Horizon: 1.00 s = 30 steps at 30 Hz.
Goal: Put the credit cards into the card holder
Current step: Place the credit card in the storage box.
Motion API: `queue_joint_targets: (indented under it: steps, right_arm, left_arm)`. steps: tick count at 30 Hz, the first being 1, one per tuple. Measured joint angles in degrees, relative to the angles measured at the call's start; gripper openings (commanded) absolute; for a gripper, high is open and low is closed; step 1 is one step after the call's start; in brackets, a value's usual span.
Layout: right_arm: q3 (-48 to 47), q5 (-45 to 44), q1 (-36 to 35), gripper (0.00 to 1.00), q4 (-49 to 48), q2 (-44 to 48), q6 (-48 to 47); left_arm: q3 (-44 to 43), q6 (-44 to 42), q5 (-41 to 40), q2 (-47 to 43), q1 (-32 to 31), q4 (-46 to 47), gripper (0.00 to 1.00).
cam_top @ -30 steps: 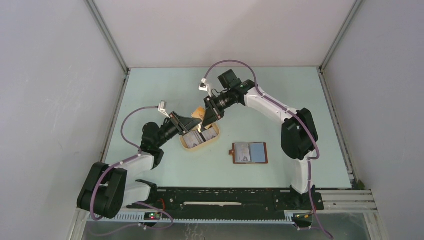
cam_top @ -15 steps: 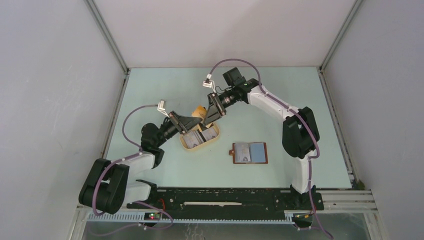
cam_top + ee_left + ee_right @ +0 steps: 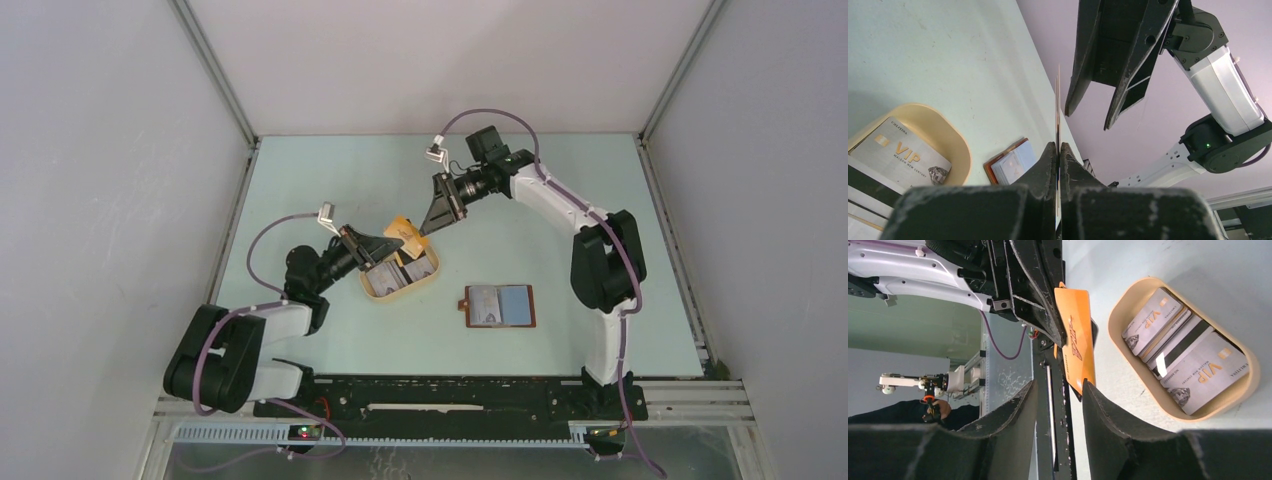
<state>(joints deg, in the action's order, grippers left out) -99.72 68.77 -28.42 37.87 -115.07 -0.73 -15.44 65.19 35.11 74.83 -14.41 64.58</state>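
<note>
Pinching an orange card [image 3: 1077, 340] above the tray [image 3: 1243, 390], the left gripper [image 3: 1058, 150] is closed on it; the right gripper [image 3: 1058, 390] stands open near it. The card holder [image 3: 499, 305] lies open right of the tray.

The orange card [image 3: 1075, 340], centre of the right wrist view, is smooth glossy plastic; the silvery cards [image 3: 1198, 372] to its right have a faint metallic sheen inside a matt cream plastic tray [image 3: 1115, 322]. The right tool [image 3: 1059, 386] along the bottom edge is matt black, rough and grainy. In the top view the card holder [image 3: 499, 306] looks like reddish-brown leather on the smooth, matt table [image 3: 320, 180].
</note>
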Motion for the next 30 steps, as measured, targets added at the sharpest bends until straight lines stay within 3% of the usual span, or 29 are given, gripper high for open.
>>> queue_joint_targets:
  steps: [11,24,28,30]
  right_arm:
    - [-0.1,-4.0,-1.6,0.53,0.5,-0.3,0.1]
    - [-0.1,-6.1,-0.5,0.53,0.6,-0.5,0.0]
    - [-0.1,-6.7,-0.6,0.48,0.6,-1.1,0.0]
    - [-0.1,-6.7,-0.9,0.40,0.6,-1.8,0.0]
  left_arm:
    - [0.0,0.4,0.1,1.4,0.5,1.0,0.00]
    - [0.0,0.9,0.2,2.9,0.7,2.9,0.00]
    - [0.0,1.0,0.3,3.3,0.7,4.0,0.00]
    - [0.0,1.0,0.3,3.4,0.7,4.4,0.00]
